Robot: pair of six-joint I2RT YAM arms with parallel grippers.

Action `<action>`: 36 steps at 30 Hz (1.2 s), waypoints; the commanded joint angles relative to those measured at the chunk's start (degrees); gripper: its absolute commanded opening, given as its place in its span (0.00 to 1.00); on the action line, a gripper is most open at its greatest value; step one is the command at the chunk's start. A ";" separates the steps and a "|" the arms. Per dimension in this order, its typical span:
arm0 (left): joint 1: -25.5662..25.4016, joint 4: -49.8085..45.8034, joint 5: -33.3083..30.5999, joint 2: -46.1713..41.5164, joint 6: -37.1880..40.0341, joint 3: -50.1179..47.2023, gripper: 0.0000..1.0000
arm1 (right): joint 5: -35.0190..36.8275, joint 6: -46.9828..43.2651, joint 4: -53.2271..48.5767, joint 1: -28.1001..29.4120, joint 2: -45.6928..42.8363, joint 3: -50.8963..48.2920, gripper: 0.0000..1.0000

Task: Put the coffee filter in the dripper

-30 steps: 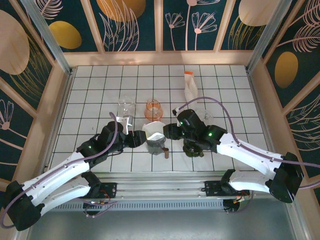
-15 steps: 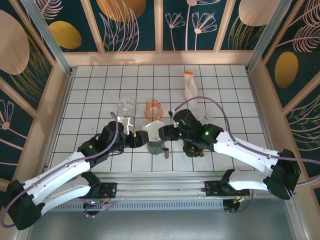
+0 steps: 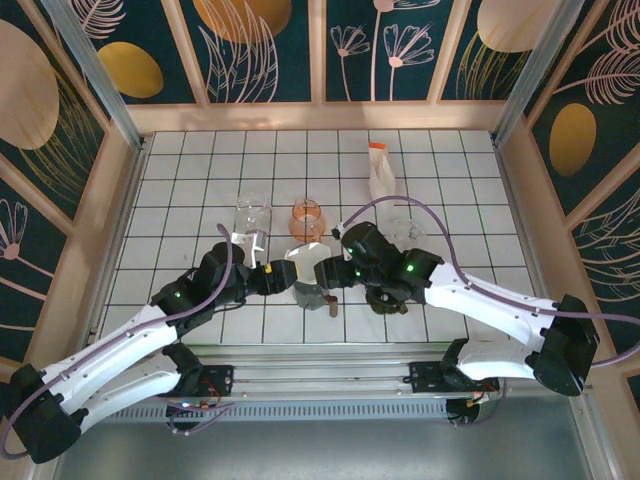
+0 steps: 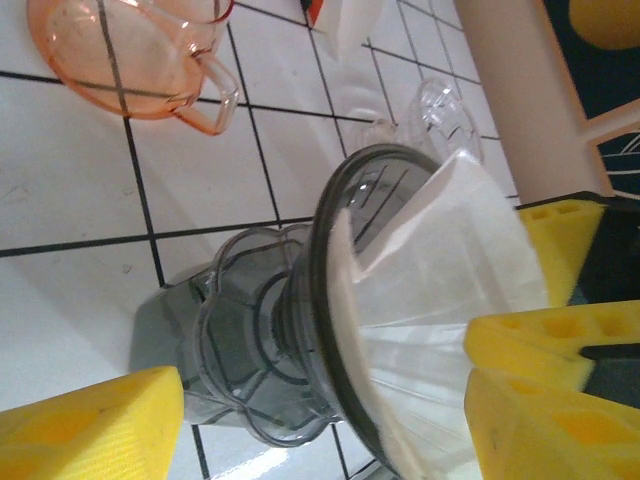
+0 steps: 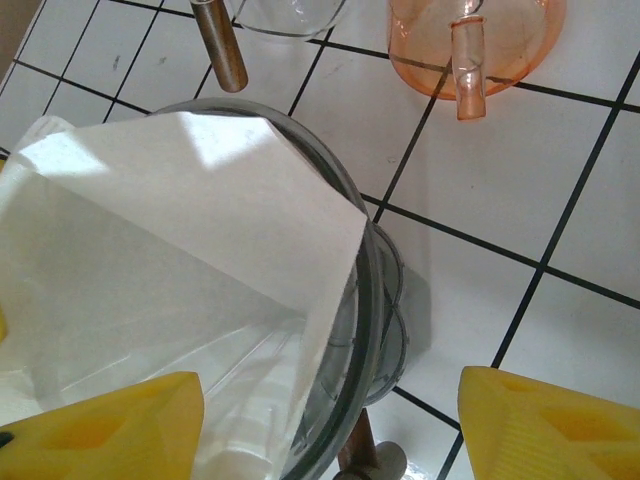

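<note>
Obs: the coffee filter [image 5: 170, 230] sits inside the cone of the dripper [image 4: 250, 340], which stands upright on a grey glass server on the tiled surface [image 3: 200, 170] between the two claws. The paper is opened out. Most of it lies against the ribbed wall, and one flat corner stands proud of the rim.

Left claw [image 4: 325, 400]: released, jaws spread either side of the dripper. One pad is just beside the base, apart from it; the other is at the paper's edge by the rim, and I cannot tell whether it brushes the paper.

Right claw [image 5: 330, 400]: released as well, jaws wide and straddling the rim from the opposite side, nothing pinched.

Why so (judgement): a limp paper cone probably needs steadying on one side while the other side seats it, hence the approach from both flanks. With both claws let go, the paper looks left to rest under its own weight. The dripper stands clear of the orange cup [image 4: 130, 60] behind it, so neither arm has to reach over anything.

Against one second ago (top view):
- the paper stood taller then, a bright white shape above the cone; now it lies lower and flatter in the mouth
- the right arm has pushed further left, its claw now closer over the rim
- the left arm is in nearly the same place, its jaws wider
- dripper and cup have not shifted

Status (judgement): placement nearly complete; the proud corner remains to check
</note>
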 commanded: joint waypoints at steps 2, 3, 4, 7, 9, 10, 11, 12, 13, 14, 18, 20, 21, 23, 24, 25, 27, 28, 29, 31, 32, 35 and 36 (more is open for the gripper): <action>-0.03 -0.82 0.23 -0.50 0.38 1.87 0.72 | 1.40 -1.08 -0.31 0.26 0.49 2.03 0.69; -0.04 -1.14 0.03 -0.39 0.37 1.61 0.70 | 1.44 -1.08 -0.14 0.29 0.55 2.10 0.69; 0.03 -1.31 -0.16 -0.28 0.38 1.23 0.67 | 1.50 -1.07 -0.07 0.27 0.65 2.20 0.69; -0.04 -1.45 -0.32 0.12 0.29 0.42 0.60 | 1.88 -1.07 0.15 0.19 0.82 2.47 0.69; 0.00 -1.67 -0.51 0.31 0.29 0.15 0.55 | 2.18 -1.07 0.07 0.15 0.91 2.70 0.69; -0.05 -1.81 -0.64 0.40 0.35 0.15 0.54 | 2.34 -1.22 0.07 -0.08 0.91 2.91 0.69; -0.03 -1.98 -0.79 0.48 0.46 0.20 0.54 | 2.58 -1.32 -0.02 -0.26 0.92 3.23 0.69; -0.05 -2.03 -0.80 0.58 0.47 0.16 0.54 | 2.88 -1.47 -0.02 -0.61 0.91 3.62 0.70; -0.04 -2.03 -0.78 0.71 0.55 0.23 0.54 | 2.98 -1.73 0.06 -0.99 1.00 4.11 0.71; 0.02 -2.02 -0.78 0.88 0.56 0.24 0.54 | 2.98 -1.89 0.04 -1.35 1.20 4.68 0.71; 0.04 -1.71 -0.72 1.47 0.51 -0.07 0.52 | 2.81 -3.43 -0.77 -2.02 3.78 7.73 0.73; 0.04 -1.70 -0.87 1.63 0.35 -0.25 0.51 | 2.28 -4.05 -1.20 -2.07 5.16 8.90 0.74; 0.00 -1.59 -0.91 1.58 0.31 -0.29 0.51 | 1.99 -4.23 -1.40 -2.02 5.91 9.32 0.74; 0.05 -1.63 -0.99 1.46 0.21 -0.30 0.52 | 1.37 -4.72 -2.08 -2.02 7.14 10.08 0.74; 0.09 -1.59 -0.97 1.37 0.18 -0.45 0.53 | 1.21 -4.92 -2.50 -1.95 7.76 10.45 0.74; 0.04 -1.59 -1.14 1.29 0.29 -0.46 0.54 | 1.13 -5.16 -2.91 -1.94 8.33 10.74 0.74; 0.09 -1.42 -1.01 1.41 0.28 -0.47 0.55 | 1.24 -5.47 -3.43 -1.93 9.19 11.14 0.74; 0.08 -1.28 -1.03 1.37 0.25 -0.49 0.55 | 1.39 -5.49 -3.45 -1.94 9.62 11.29 0.74; 0.04 -1.17 -1.06 1.45 0.38 -0.50 0.56 | 1.49 -5.47 -3.38 -1.93 9.91 11.38 0.74; 0.05 -0.98 -0.84 1.63 0.30 -0.70 0.56 | 2.02 -5.13 -2.74 -1.89 10.58 11.41 0.74; 0.07 -0.88 -0.80 1.66 0.32 -0.80 0.56 | 2.02 -4.96 -2.27 -1.93 10.86 11.31 0.74; 0.05 -0.95 -0.66 1.42 0.21 -0.82 0.58 | 2.36 -4.35 -1.28 -1.90 11.91 11.26 0.74; 0.04 -0.93 -0.69 1.03 0.12 -0.82 0.61 | 2.58 -4.20 -1.01 -1.91 12.18 11.21 0.74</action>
